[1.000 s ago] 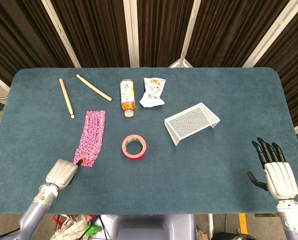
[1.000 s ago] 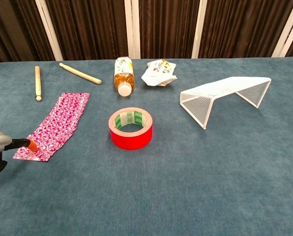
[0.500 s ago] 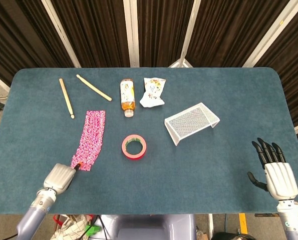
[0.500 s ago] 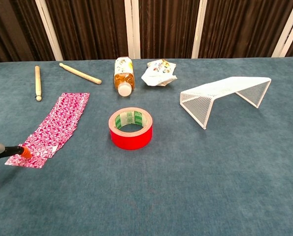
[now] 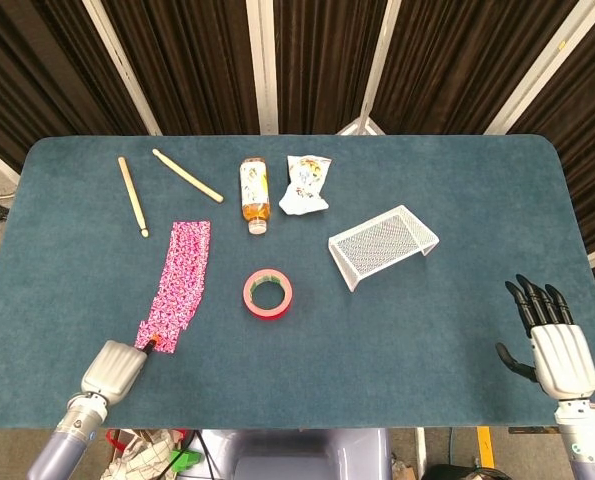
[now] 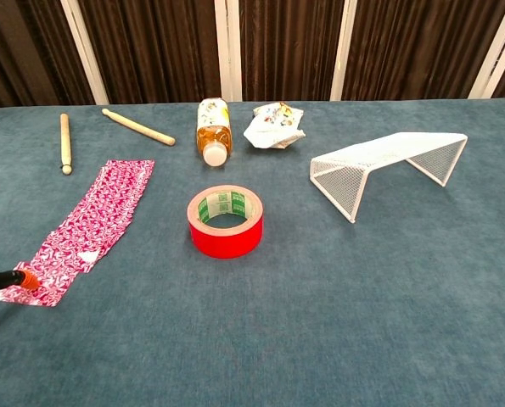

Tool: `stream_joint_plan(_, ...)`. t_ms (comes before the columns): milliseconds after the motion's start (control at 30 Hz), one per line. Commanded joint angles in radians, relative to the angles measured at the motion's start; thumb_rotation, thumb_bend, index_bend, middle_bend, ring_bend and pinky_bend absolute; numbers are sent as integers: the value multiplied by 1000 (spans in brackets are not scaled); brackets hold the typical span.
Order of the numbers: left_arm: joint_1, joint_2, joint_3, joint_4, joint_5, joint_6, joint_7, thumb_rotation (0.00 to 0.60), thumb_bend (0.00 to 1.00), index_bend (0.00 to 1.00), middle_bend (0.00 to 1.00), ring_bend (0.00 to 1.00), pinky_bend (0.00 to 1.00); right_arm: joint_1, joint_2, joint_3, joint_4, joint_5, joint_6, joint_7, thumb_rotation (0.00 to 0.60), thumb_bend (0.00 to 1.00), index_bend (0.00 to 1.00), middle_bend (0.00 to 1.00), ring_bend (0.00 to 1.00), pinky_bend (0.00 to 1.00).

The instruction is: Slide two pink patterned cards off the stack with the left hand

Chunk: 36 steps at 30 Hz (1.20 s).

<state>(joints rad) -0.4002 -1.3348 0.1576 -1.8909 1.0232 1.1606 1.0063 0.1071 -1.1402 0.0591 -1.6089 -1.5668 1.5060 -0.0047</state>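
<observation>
The pink patterned cards (image 5: 180,280) lie fanned out in a long strip on the left of the table, also seen in the chest view (image 6: 91,225). My left hand (image 5: 112,368) is near the front edge, just behind the strip's near end. One extended finger with an orange tip (image 6: 27,278) presses on the nearest card; the other fingers look curled under. My right hand (image 5: 557,350) hovers at the front right with its fingers spread and holds nothing. The chest view shows only the left fingertip.
A red tape roll (image 5: 268,293) lies right of the cards. Two wooden sticks (image 5: 132,195), a bottle (image 5: 254,192) and a crumpled wrapper (image 5: 305,184) sit at the back. A white wire rack (image 5: 383,243) stands right of centre.
My left hand has drawn back toward the front edge, dragging the nearest card with its fingertip. The pink strip has grown longer toward me. The right hand barely moved.
</observation>
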Motion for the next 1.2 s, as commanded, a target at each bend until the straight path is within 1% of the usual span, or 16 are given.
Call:
stream_joint_plan(33,7,3,15,-15,-3,20,16,600,894,173,885,742,579,-1,0,0,1,-1,2,2,600,313,39,44,112,67)
stream_joint_plan(367,21,14,49,-42,30,50,16,600,893,173,885,741,579,-2,-1,0,2,-3,4,4,600,312,39,44,112,67)
stream_joint_plan(767,42,54,64,-80,110,95,-30,600,894,172,885,742,579,-2,-2,0,2,-4,6,4,600,312,38,44,112,67)
stream_joint_plan(900,44,73,58,-87,141,102,-69,600,893,160,885,741,579,-3,-2,1,4,-4,7,5,600,312,39,44,112,67)
stream_joint_plan(1033,37,88,40,-85,177,98,-118,600,891,150,885,741,579,0,-1,2,3,0,1,7,600,312,39,44,112,67)
stream_joint_plan(1200,5,84,-4,-56,145,52,-150,600,890,136,885,741,579,-1,-2,1,3,-1,2,5,600,312,39,44,112,67)
